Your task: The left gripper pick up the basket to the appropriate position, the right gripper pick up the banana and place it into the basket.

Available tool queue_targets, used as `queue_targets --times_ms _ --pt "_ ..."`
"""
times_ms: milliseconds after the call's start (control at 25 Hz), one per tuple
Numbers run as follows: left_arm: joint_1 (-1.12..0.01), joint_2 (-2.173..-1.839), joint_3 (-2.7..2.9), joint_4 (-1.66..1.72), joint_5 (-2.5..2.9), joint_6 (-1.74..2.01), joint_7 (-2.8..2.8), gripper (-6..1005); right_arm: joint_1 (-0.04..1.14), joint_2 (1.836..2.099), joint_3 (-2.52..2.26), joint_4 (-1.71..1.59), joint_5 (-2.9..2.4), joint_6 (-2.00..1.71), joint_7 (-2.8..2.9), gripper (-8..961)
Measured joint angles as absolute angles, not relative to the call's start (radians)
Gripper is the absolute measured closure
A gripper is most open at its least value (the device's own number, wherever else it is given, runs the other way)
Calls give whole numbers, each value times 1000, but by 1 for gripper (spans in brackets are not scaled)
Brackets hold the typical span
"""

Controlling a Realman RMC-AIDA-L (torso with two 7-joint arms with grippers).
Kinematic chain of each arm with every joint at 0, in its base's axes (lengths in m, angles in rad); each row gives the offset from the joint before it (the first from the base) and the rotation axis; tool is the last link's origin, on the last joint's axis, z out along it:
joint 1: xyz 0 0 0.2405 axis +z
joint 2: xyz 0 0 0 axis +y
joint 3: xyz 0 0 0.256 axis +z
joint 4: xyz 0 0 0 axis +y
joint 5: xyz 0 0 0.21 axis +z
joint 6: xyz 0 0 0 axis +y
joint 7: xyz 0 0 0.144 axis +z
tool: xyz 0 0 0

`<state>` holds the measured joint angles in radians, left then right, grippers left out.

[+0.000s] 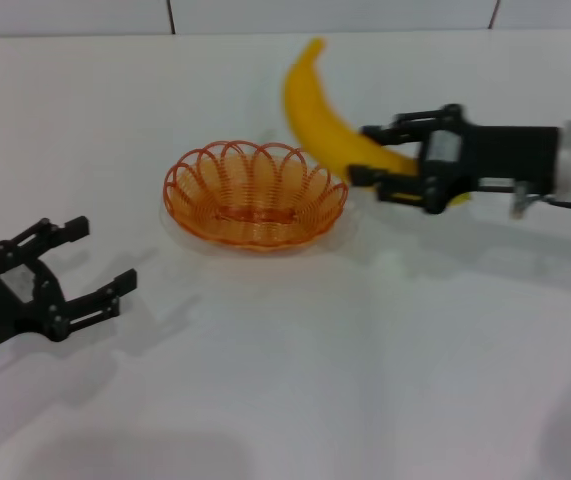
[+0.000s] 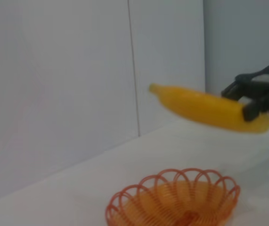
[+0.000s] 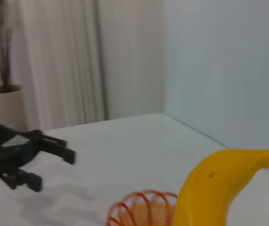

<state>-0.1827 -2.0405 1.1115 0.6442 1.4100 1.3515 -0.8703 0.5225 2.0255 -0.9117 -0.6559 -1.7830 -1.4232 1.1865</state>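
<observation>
The banana [image 1: 323,118] hangs in the air just right of the basket [image 1: 255,194], its long axis slanting, its tip pointing up and away toward the far wall. The right gripper [image 1: 397,158] clamps its lower end. The left gripper [image 1: 80,262] hangs spread open just above the table [image 1: 365,360], well left of the basket.

The basket [image 1: 255,195] is thin orange wire, looped and slightly glossy. The banana [image 1: 327,125] has smooth, matt yellow skin. Both the right gripper [image 1: 365,153] and left gripper [image 1: 100,258] look like matt black plastic or metal. The table [image 1: 365,360] is smooth, white, faintly reflective.
</observation>
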Motion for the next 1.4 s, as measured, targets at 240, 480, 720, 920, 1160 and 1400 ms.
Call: queue_targets --times_ms 240,480,720,920,1160,1400 --pt "-260 -2039 1114 568 1430 1347 -898 127 652 2041 -1145 -590 -1760 -1288 1164 461" --pt "-301 -2039 1120 542 1438 1352 -907 127 703 2043 -1289 -530 -1662 -1141 1174 456" --pt "-294 -2039 1118 544 1438 1364 -912 127 699 2043 -1348 -532 -1629 -1113 1195 451" --pt "-289 -2038 1113 543 1441 1364 -913 127 686 2041 -1354 -553 -1591 -1142 1209 447" --pt "-258 -2035 1104 551 1438 1364 -907 127 528 2026 -1285 -741 -1541 -1239 1209 208" --pt "-247 -2034 1083 552 1443 1364 -904 128 345 1986 -1113 -772 -1547 -1380 1172 158"
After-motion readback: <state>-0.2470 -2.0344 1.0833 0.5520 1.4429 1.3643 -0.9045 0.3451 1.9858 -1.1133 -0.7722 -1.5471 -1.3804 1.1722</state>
